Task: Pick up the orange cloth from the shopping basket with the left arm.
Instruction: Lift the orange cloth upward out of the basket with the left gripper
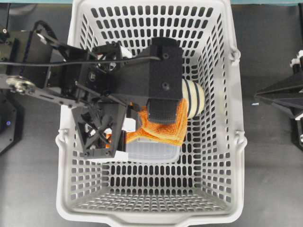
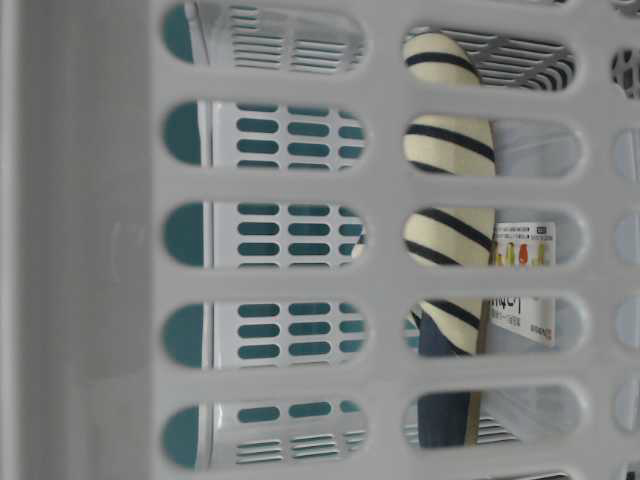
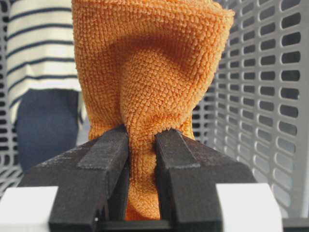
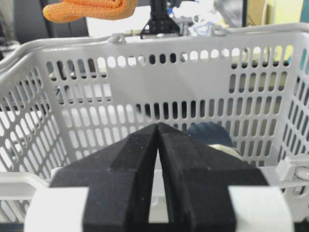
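Note:
The orange cloth (image 3: pixel 149 63) hangs bunched from my left gripper (image 3: pixel 141 137), whose black fingers are shut on a fold of it. From overhead the cloth (image 1: pixel 165 125) sits under the left arm inside the light-grey shopping basket (image 1: pixel 227 142), with the left gripper (image 1: pixel 124 138) over its upper middle. In the right wrist view the cloth (image 4: pixel 87 9) shows above the basket's far rim (image 4: pixel 169 41). My right gripper (image 4: pixel 158 126) is shut and empty, outside the basket on the right (image 1: pixel 259 96).
A navy-and-cream striped slipper (image 1: pixel 194 97) lies in the basket beside the cloth; it also shows in the left wrist view (image 3: pixel 41 48) and the table-level view (image 2: pixel 450 200). A clear plastic container (image 1: pixel 151 151) lies under the cloth. The slotted basket walls (image 3: pixel 270 96) stand close by.

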